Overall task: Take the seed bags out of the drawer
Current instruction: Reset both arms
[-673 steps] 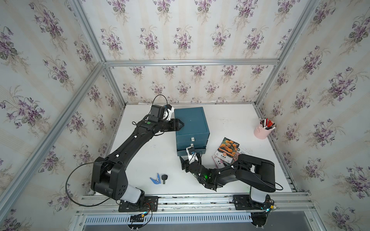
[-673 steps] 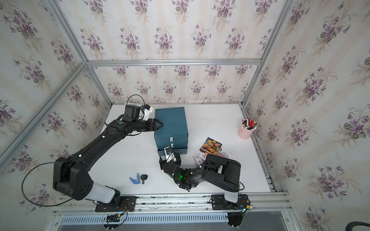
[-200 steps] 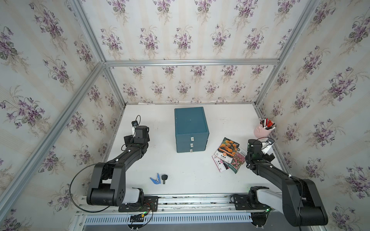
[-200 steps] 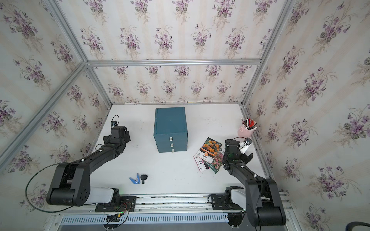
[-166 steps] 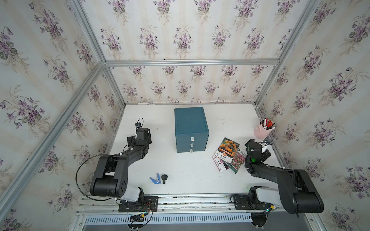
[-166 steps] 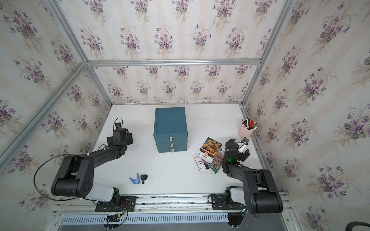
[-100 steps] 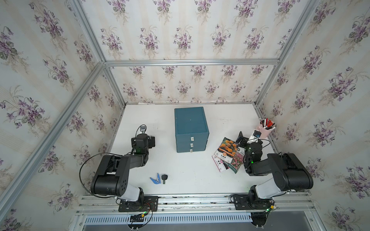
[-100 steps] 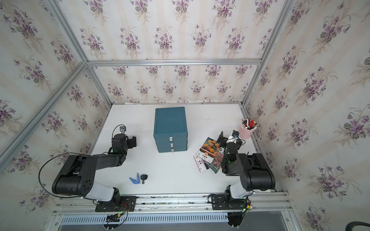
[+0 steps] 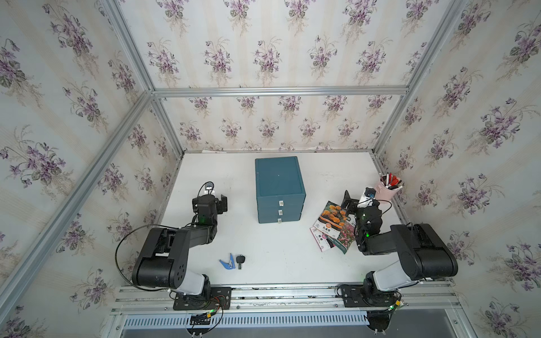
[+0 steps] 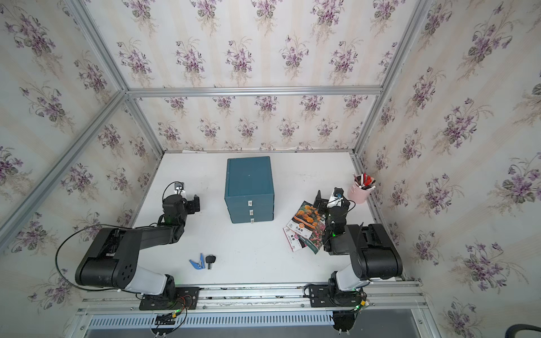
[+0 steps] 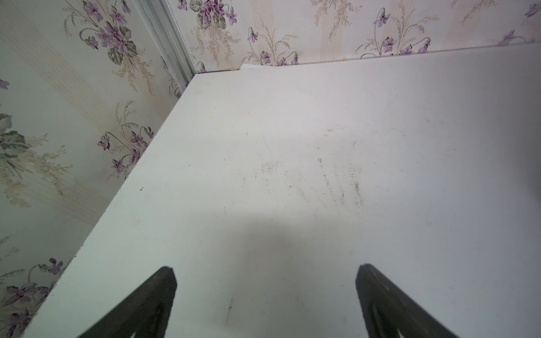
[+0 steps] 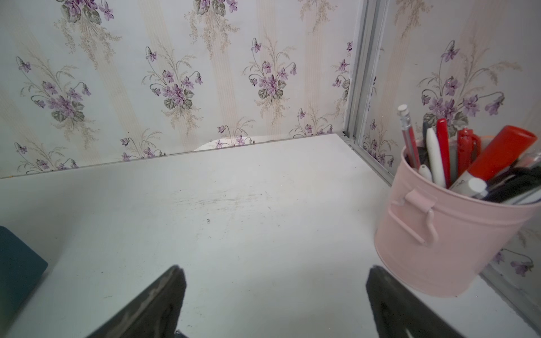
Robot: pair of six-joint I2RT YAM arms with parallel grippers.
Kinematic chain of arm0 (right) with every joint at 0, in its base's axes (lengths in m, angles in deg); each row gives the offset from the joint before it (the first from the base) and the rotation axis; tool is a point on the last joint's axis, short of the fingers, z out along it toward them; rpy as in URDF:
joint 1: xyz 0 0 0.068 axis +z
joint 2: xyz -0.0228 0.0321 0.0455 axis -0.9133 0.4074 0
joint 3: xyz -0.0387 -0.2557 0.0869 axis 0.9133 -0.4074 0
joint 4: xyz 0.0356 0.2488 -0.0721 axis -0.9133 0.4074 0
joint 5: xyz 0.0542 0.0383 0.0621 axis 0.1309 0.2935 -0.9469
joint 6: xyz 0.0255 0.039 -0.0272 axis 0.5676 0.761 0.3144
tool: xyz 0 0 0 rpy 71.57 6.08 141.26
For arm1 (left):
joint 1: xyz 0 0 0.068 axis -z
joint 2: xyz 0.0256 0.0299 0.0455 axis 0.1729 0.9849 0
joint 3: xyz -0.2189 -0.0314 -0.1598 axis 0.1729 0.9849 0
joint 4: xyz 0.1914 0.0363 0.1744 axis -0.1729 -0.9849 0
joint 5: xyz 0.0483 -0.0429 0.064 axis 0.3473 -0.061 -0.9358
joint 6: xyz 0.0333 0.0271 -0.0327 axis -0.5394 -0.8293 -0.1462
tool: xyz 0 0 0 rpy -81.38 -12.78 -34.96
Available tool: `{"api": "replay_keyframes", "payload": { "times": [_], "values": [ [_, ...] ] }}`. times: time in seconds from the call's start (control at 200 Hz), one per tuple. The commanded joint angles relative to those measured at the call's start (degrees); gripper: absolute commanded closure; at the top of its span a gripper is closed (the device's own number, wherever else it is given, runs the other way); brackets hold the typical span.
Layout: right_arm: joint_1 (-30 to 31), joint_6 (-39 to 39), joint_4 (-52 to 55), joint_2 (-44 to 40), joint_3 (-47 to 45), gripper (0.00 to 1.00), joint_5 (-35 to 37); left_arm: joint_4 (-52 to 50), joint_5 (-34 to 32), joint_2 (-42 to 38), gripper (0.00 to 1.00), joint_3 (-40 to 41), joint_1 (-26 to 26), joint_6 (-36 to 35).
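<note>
Table [image 9: 278, 272] white, scuffed, seed bags [image 9: 332, 224] on it; floral wallpaper [image 9: 263, 58] around.

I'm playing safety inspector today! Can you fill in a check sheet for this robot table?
Surface: white tabletop, faint scuff marks.
Job's things: three glossy flower-photo seed bags overlap on the table beside the teal three-drawer chest; all drawers shut.
Clutter: pink metal bucket of pens; blue plastic clip beside small black key.
Pincers: left pincer and right pincer open, empty.
Cables: black cable loop hangs free by the left arm.
Surroundings: purple-flowered wallpaper walls, aluminium frame bars; nothing else seen.
</note>
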Motion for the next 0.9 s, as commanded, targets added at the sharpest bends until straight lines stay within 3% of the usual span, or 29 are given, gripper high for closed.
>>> {"api": "replay_keyframes", "payload": {
  "times": [0.0, 0.894],
  "values": [
    [0.0, -0.4, -0.9, 0.1, 0.0, 0.00, -0.3, 0.6, 0.5, -0.1, 0.00, -0.4, 0.0, -0.3],
    [0.0, -0.4, -0.4, 0.0, 0.3, 0.00, -0.3, 0.6, 0.5, 0.0, 0.00, -0.5, 0.0, -0.4]
  ]
}}
